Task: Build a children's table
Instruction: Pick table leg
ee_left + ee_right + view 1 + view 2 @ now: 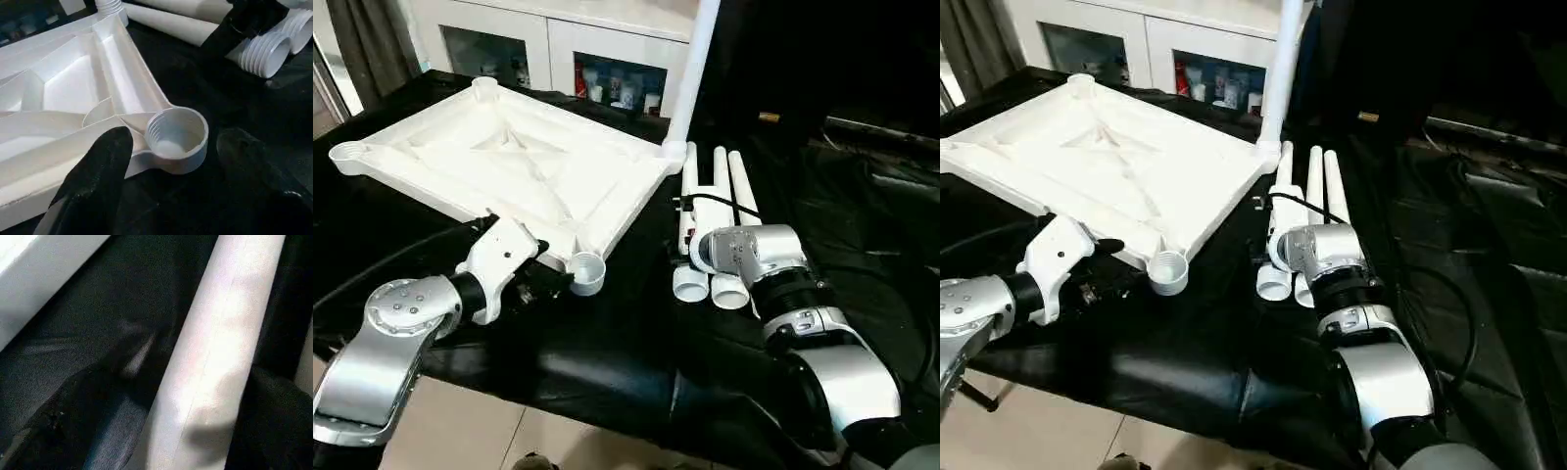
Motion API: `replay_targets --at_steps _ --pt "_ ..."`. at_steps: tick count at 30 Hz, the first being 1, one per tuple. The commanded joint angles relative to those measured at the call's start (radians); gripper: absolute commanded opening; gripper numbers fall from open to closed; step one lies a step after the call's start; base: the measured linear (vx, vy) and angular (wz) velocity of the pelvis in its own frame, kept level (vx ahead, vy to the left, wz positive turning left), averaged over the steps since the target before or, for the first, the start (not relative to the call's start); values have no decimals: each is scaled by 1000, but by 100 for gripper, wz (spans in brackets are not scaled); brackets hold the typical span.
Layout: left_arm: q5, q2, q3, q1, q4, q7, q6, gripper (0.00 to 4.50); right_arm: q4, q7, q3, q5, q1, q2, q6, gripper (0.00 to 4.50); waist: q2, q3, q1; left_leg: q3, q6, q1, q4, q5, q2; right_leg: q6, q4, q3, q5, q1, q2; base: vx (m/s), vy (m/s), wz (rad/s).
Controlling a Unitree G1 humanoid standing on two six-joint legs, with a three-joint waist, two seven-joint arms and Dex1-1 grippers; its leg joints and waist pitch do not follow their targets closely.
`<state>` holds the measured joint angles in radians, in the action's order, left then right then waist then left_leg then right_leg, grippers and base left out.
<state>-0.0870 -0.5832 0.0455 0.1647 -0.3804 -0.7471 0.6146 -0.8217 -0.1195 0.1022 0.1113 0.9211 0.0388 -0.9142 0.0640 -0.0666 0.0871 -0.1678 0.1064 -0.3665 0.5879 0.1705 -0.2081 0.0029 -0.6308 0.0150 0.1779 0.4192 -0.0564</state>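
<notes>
Straddling a leg, the right jaws stand open; left jaws — open, empty — flank the corner socket.

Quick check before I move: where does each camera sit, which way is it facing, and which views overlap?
Left eye: on the head, looking down at the tabletop; both silver forearms show.
Right eye: beside it, same scene, with three loose legs and one upright leg.
Left wrist: looks along its black fingers at the near corner socket.
Right wrist: looks along a leg between its fingers.
Shared: the left wrist and eye views both show that socket.
</notes>
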Motion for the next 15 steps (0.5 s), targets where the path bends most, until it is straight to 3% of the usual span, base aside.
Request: replay_targets --at_steps 1,6,8,15 --pt "-11 -11 12 5 -29 -6 12 321 -30 -5 8 5 7 1 -22 439 -23 69 -3 -6 81 13 -69 248 -4 -131 66 -24 222 -37 -47 0 0 0" --pt "-17 -23 24 9 -37 -10 12 321 -71 8 41 20 19 5 -12 401 -23 71 -3 -6 83 13 -68 244 -3 -132 64 -24 208 -38 -46 0 0 0" --pt "-17 -24 25 11 -36 -11 12 321 -74 9 41 22 20 6 -11 368 -24 71 -3 -6 82 13 -67 243 -3 -131 65 -24 209 -38 -47 0 0 0" --pt "-11 -30 33 20 -30 -10 -3 321 -97 15 49 25 27 6 0 316 -22 72 -3 -6 83 13 -67 242 -3 -135 64 -23 209 -39 -47 0 0 0"
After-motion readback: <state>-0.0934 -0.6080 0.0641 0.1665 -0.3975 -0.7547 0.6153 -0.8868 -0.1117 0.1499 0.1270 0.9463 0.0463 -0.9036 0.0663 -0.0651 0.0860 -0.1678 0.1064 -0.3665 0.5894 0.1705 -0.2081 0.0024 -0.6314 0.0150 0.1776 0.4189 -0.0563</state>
